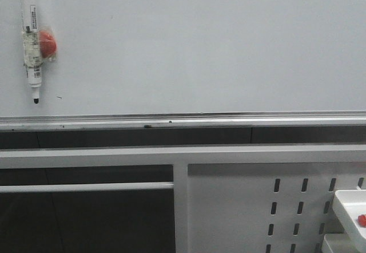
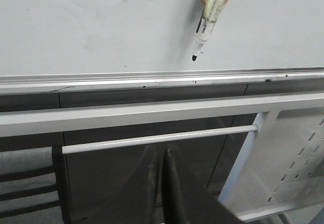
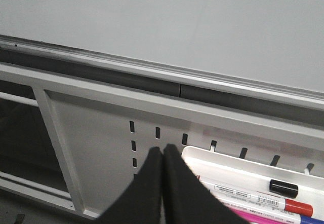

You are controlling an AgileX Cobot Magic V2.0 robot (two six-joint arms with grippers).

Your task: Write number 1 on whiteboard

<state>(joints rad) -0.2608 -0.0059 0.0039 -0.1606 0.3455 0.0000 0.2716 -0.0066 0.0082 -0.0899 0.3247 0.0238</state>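
Left hand point(image 2: 163, 171) and right hand point(image 3: 162, 171) are both sitting pinched closed, holding nothing, low in front of the whiteboard point(image 1: 200, 47). Marker point(image 1: 31, 41) is hanging tip-down just above the board's bottom rail. Number 1 isn't showing.

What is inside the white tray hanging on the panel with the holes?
The white tray holds markers lying flat: one with a black cap, one with a red cap, and a pink one. The right gripper covers the tray's near end, so anything there is hidden.
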